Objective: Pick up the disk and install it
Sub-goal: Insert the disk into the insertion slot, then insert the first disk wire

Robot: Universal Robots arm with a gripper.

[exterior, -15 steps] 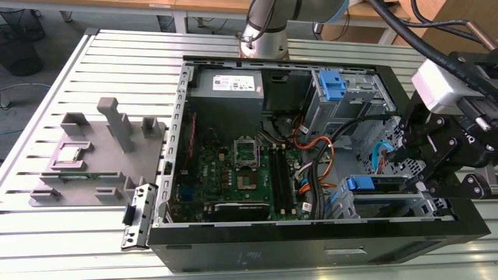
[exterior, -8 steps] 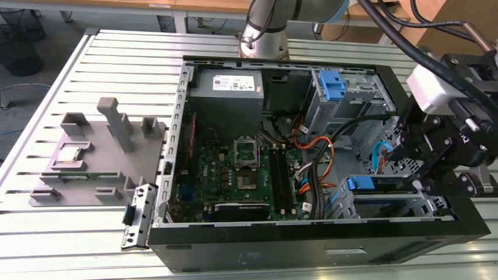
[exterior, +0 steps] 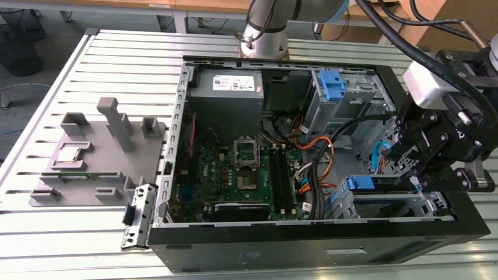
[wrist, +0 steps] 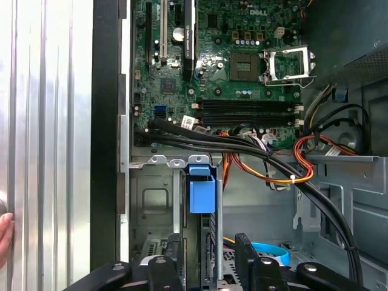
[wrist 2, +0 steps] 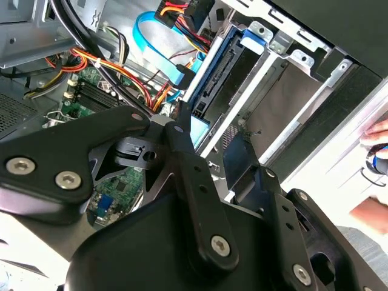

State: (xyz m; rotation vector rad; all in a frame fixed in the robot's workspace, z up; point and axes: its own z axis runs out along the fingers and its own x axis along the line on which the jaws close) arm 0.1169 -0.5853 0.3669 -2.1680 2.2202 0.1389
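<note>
The disk (exterior: 372, 184) stands on edge in the lower drive bay at the front right corner of the open computer case (exterior: 311, 245). Its blue carrier tab (wrist: 202, 194) faces the motherboard. In the second wrist view the disk (wrist 2: 221, 73) shows as a dark slab with a blue rail inside the metal cage. My gripper (exterior: 412, 175) hangs over that bay. Seen from the first wrist view, the gripper (wrist: 209, 260) is open and straddles the disk (wrist: 208, 242), one black finger on each side and a gap at both of them.
Cable bundles (wrist: 254, 148) cross between the motherboard (exterior: 233, 169) and the bay. The grey power supply (exterior: 225, 84) sits at the case's far corner, and another blue latch (exterior: 330, 87) is in the upper bay. A grey fixture (exterior: 86, 157) lies on the exterior view's left. A person's hand (wrist: 5, 236) rests by the case.
</note>
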